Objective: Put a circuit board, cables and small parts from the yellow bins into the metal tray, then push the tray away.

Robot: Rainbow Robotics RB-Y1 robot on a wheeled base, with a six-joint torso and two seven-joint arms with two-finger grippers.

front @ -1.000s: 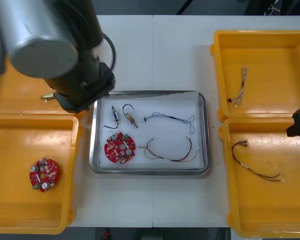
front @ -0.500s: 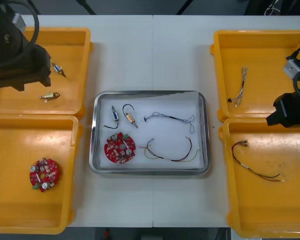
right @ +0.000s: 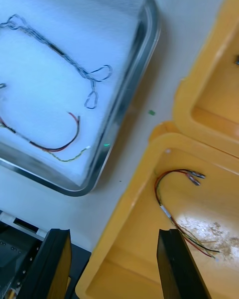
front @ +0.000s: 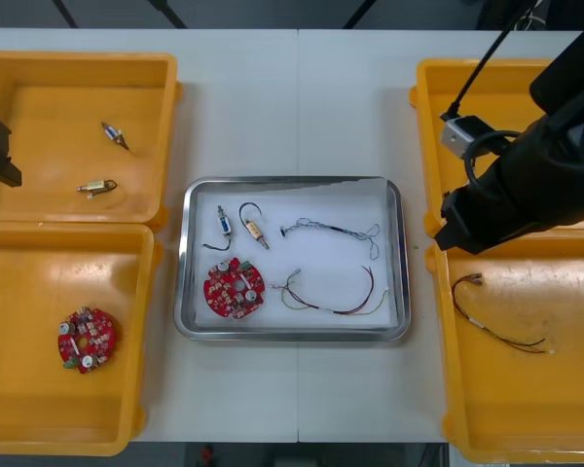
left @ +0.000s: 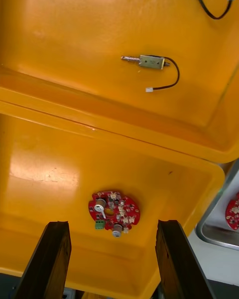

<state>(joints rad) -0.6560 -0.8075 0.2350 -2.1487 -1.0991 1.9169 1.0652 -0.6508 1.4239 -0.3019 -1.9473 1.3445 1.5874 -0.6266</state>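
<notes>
On light table (front: 302,97): metal tray (front: 292,336) centre, two yellow bins (front: 39,107) each side.

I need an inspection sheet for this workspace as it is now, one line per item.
Surface: light table, four yellow bins at its sides, metal tray in the middle.
Job's things: the tray holds a circuit board, two small metal parts, a blue and white cable and a red and yellow cable. The left bins hold a second board and two spare parts.
Clutter: nothing seen.
End effectors: left end effector open over the left bins; right end effector open over the near right bin, at its edge next to the tray.
Cables: one loose cable in the near right bin.
Surroundings: dark floor, cables and equipment past the table's edges.
</notes>
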